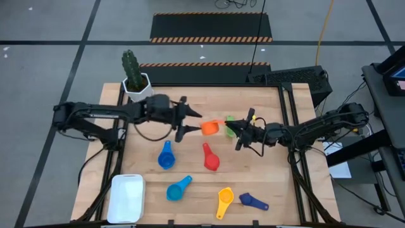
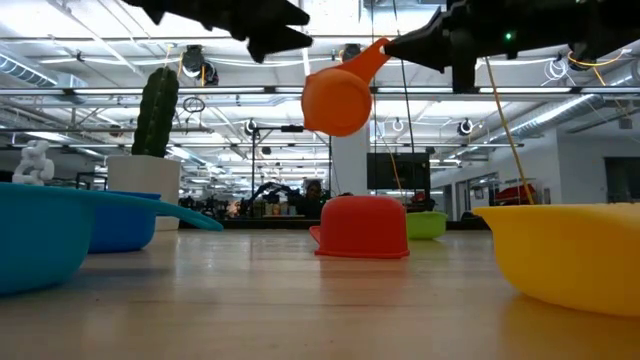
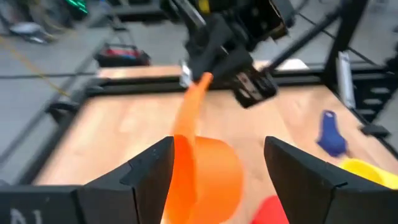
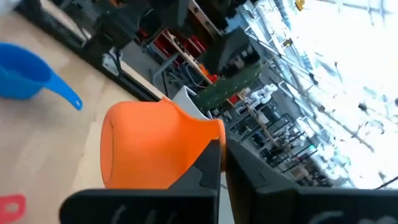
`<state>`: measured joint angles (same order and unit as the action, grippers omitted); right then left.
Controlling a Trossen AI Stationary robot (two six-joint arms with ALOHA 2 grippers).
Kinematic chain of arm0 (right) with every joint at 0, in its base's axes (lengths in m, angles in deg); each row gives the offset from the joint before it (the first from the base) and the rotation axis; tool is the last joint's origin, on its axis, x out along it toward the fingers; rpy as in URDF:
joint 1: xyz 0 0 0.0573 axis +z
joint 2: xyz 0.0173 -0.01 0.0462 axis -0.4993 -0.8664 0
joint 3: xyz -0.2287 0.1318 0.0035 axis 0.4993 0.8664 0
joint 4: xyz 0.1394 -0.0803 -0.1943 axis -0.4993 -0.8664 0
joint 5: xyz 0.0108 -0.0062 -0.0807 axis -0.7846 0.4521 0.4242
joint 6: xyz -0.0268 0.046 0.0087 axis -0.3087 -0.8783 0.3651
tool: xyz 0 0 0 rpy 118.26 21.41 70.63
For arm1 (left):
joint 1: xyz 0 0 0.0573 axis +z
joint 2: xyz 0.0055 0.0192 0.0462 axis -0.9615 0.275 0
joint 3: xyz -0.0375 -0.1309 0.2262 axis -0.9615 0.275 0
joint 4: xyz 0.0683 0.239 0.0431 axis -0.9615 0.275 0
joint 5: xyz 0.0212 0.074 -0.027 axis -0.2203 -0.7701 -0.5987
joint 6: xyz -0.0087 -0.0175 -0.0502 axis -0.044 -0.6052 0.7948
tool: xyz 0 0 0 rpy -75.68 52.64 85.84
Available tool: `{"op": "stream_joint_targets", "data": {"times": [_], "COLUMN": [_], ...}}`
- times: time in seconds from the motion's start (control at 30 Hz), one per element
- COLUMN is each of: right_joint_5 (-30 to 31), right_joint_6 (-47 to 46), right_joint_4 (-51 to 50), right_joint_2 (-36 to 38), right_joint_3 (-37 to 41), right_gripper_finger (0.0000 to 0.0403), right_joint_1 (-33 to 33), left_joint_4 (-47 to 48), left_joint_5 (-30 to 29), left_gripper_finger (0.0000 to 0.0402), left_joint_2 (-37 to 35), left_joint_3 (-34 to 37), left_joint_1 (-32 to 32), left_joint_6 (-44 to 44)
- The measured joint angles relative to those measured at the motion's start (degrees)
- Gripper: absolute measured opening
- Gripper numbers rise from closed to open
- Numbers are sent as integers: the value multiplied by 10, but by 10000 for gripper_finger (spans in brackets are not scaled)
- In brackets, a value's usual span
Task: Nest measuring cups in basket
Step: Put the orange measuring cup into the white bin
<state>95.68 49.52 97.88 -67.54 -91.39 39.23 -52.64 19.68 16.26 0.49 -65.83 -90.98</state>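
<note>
An orange measuring cup [image 1: 211,127] hangs in the air over the table's middle, with my right gripper [image 1: 235,130] shut on its handle. My left gripper [image 1: 193,123] is open; its fingers are still short of the cup's bowl [image 3: 208,177]. On the table lie a green cup [image 1: 230,118], a red cup [image 1: 210,158] mouth down, two blue cups [image 1: 166,155] [image 1: 178,188], a yellow cup [image 1: 224,201] and a dark blue cup [image 1: 253,202]. The white basket [image 1: 126,197] sits at the near left corner. My right gripper pinches the free end of the orange cup's handle [image 3: 200,84] between its two fingers, coming level from the table's right. The cup hangs below the fingers with its handle slanting up, and its bowl [image 2: 338,100] is clear of the table. My left gripper: its fingers [image 3: 152,171] do not touch the bowl.
A white hexagonal pot with a cactus [image 1: 136,81] stands at the far left corner, beside my left arm. Bare wood lies between the basket and the blue cups. The table's black frame rails run along its left and right edges.
</note>
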Motion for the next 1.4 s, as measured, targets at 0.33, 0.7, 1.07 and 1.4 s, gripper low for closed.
{"op": "stream_joint_targets", "data": {"times": [0.33, 0.7, 1.07, 1.4], "right_joint_5": [-42, -42, -42, -72], "right_joint_6": [133, 158, 147, 124], "right_joint_4": [1, 13, 22, 44], "right_joint_2": [0, 0, 0, 4], "right_joint_3": [0, 0, 0, -1], "right_gripper_finger": [0, 0, 0, 0], "right_joint_1": [0, 0, 0, -1], "left_joint_4": [53, 68, 81, 77], "left_joint_5": [80, 129, 128, 130], "left_gripper_finger": [253, 253, 253, 253], "left_joint_2": [44, 69, 69, 95], "left_joint_3": [-33, -32, -32, -31], "left_joint_1": [36, 43, 41, 41], "left_joint_6": [2, -56, -113, -130]}}
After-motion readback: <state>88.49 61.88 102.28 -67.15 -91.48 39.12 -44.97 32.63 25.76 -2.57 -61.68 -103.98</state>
